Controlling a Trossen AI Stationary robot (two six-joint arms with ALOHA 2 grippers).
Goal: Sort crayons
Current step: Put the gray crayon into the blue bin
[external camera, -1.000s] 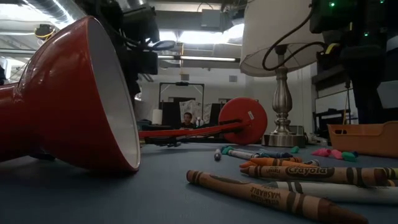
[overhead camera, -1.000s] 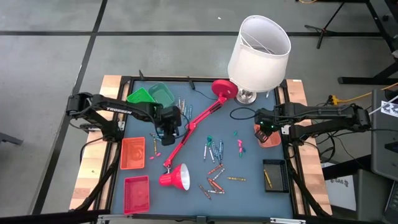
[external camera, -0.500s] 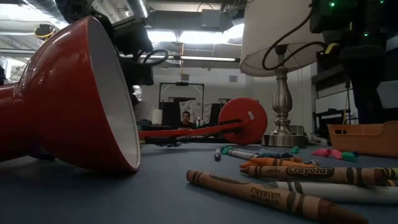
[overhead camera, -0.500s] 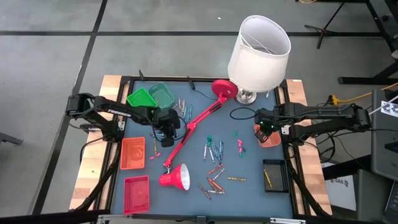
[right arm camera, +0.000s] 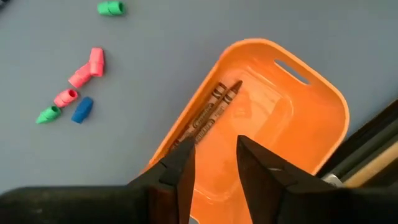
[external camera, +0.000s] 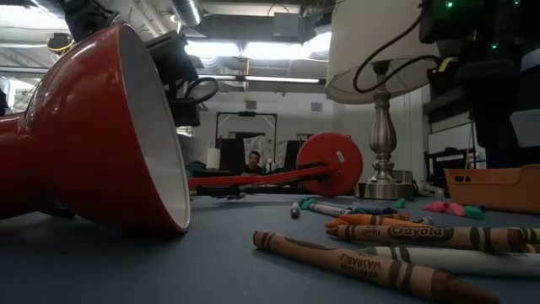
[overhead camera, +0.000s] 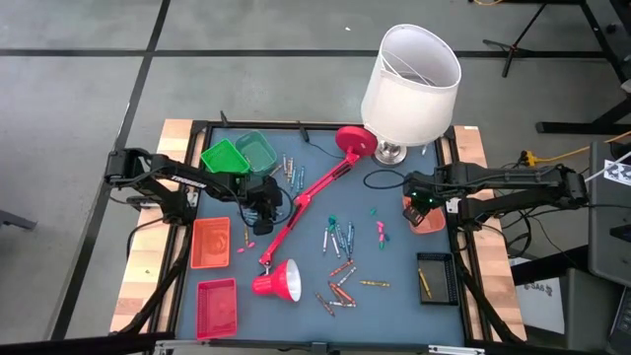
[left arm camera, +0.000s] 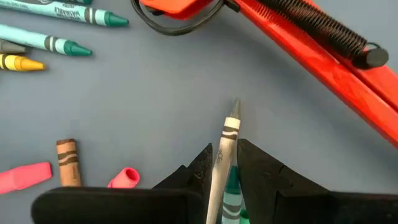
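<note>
Loose crayons (overhead camera: 340, 251) lie scattered on the blue table mat, right of the fallen red lamp. My left gripper (overhead camera: 258, 200) hangs low over the mat left of the lamp's arm, part open astride a grey crayon (left arm camera: 229, 127) and a teal crayon (left arm camera: 231, 190) beside it. More crayons (left arm camera: 46, 42) and pink bits (left arm camera: 25, 176) lie around it. My right gripper (overhead camera: 426, 204) stands open over the orange tray (right arm camera: 298, 118), pointing down. Two brown crayons (right arm camera: 214, 106) lie in that tray. The grey crayon's wrapped shaft (left arm camera: 225, 144) lies unpinched between my left gripper's two fingers, with the teal crayon lying alongside it farther back. Both crayons lie along the fingers. The fingers slant steeply down, and the grey tip (left arm camera: 235, 107) sticks out past them, on the mat.
The red desk lamp lies across the mat: base (overhead camera: 355, 141), arm (overhead camera: 311, 190), shade (overhead camera: 278, 281). A white-shaded lamp (overhead camera: 409, 74) stands at the far edge. Green trays (overhead camera: 240, 151) sit far left, an orange-red tray (overhead camera: 211, 242) and a red tray (overhead camera: 217, 304) near left, a black tray (overhead camera: 435, 276) near right.
My left gripper has sunk toward the mat with nothing in its grip, shifting a little toward the table's left edge.
</note>
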